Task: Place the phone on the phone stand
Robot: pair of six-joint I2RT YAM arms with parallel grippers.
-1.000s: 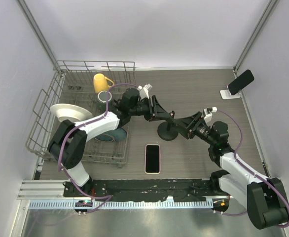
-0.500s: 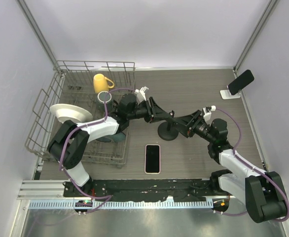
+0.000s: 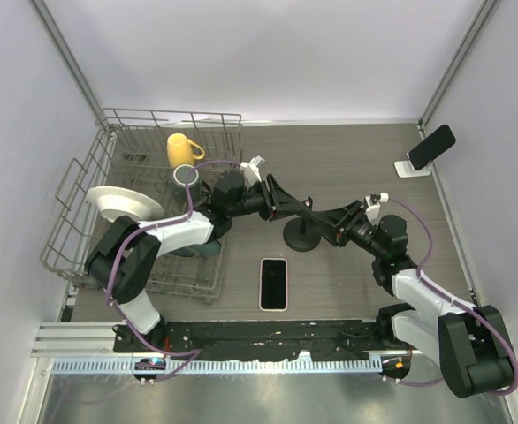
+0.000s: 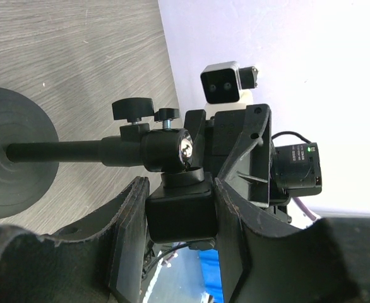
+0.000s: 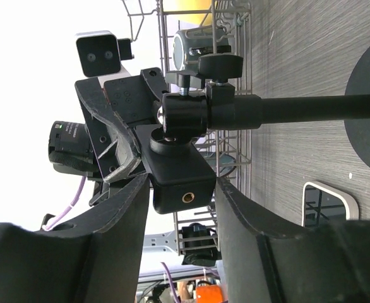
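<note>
A phone (image 3: 274,283) with a dark screen and pale case lies flat on the table near the front; its corner shows in the right wrist view (image 5: 327,202). The white phone stand (image 3: 414,167) sits at the far right with a dark phone (image 3: 432,146) leaning on it. My left gripper (image 3: 307,209) and right gripper (image 3: 323,217) meet from opposite sides over a black round-based mount (image 3: 300,237). Each is shut on the mount's black head block, seen between the left jaws (image 4: 180,211) and between the right jaws (image 5: 184,189).
A wire dish rack (image 3: 144,159) fills the left side, holding a yellow mug (image 3: 182,147), a white plate (image 3: 122,202) and a bluish bowl. The mount's pole (image 4: 59,152) stands upright from its disc base (image 4: 11,151). Walls close the back and right.
Both arms have shifted only slightly, staying at the mount's head. The dish rack and plate have nudged a little to the left. The phones have not moved.
</note>
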